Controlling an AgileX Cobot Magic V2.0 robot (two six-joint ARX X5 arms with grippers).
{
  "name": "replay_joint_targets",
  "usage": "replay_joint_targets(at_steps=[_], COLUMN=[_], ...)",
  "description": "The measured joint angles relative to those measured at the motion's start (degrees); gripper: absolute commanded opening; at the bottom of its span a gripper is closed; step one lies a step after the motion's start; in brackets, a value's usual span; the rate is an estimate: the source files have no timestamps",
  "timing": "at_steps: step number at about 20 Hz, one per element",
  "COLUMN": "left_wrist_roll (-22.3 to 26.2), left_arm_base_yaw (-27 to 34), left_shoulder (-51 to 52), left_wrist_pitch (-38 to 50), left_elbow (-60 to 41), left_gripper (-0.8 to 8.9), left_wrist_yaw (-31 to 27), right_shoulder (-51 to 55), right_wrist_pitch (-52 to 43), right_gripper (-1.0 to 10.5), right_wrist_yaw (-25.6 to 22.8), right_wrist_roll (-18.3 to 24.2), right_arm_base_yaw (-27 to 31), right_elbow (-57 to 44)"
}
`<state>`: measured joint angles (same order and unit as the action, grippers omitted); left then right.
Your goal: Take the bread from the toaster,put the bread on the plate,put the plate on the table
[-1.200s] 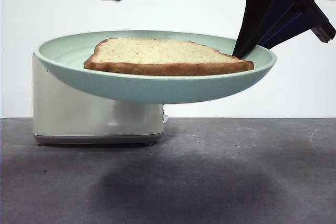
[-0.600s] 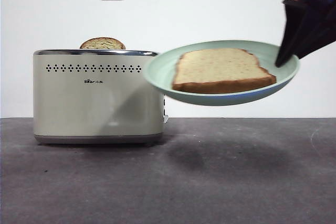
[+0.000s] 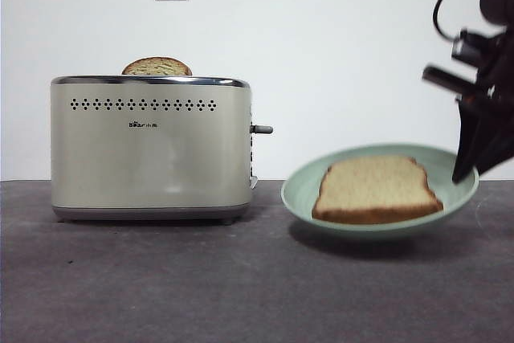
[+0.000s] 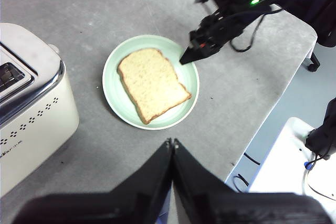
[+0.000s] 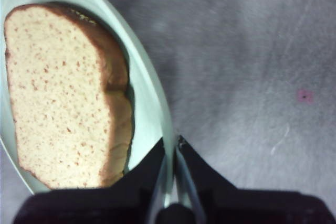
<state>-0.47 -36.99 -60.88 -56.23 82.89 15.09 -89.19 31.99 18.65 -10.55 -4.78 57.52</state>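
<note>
Right gripper (image 5: pixel 170 148) clamping thin rim of round pale green plate (image 3: pixel 303 190), at plate's 3 o'clock in front view. Flat tan bread (image 3: pixel 376 189), brown crust, porous crumb, lying on plate. Plate sitting low over matte grey table (image 3: pixel 161 279); contact unclear. Boxy cream toaster (image 3: pixel 151 149) standing at plate's 9 o'clock, apart. Left gripper (image 4: pixel 172 142) hanging above, jaws together, empty.

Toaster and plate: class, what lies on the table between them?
Nothing: between the toaster and the plate only bare table shows in the front view, and likewise in the left wrist view.
</note>
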Motion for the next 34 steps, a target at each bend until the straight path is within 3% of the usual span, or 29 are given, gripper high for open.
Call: replay_joint_targets(at_steps=[11,13,16,21,25,27,30,34], left_wrist_roll=[0.04,0.04,0.04,0.04,0.28,0.92,1.36,1.4], left_arm_base_yaw=[0.0,0.0,0.0,0.0,0.0,0.0,0.0,0.0], left_shoulder=[0.0,0.0,0.0,0.0,0.0,0.0,0.0,0.0], left_wrist_pitch=[0.09,0.09,0.09,0.09,0.07,-0.13,-0.74,-2.51], left_elbow=[0.0,0.0,0.0,0.0,0.0,0.0,0.0,0.0], left_gripper=[-0.09,-0.09,-0.08,-0.08,-0.08,-0.08,-0.08,-0.09], left_wrist_yaw=[0.0,0.0,0.0,0.0,0.0,-0.02,-0.07,-1.18], right_shoulder=[-10.69,-10.84,-10.73,-3.5,10.08,17.75,28.83,40.41], right_wrist_pitch=[-5.44,-6.54,-6.73,-3.06,8.66,16.0,22.21,29.94], right_gripper=[-0.1,1.1,4.5,4.5,4.4,4.4,4.3,2.0], right_wrist_yaw=[1.9,1.99,1.03,1.11,4.9,8.92,9.79,9.7], right_wrist_roll=[-0.59,-0.28,1.31,3.41,7.28,8.96,9.92,10.03], right_arm_base_yaw=[0.31,0.28,0.13,-0.02,-0.55,-2.71,-8.41,-17.55], right_elbow=[0.31,0.35,0.35,0.33,0.33,0.33,0.33,0.33])
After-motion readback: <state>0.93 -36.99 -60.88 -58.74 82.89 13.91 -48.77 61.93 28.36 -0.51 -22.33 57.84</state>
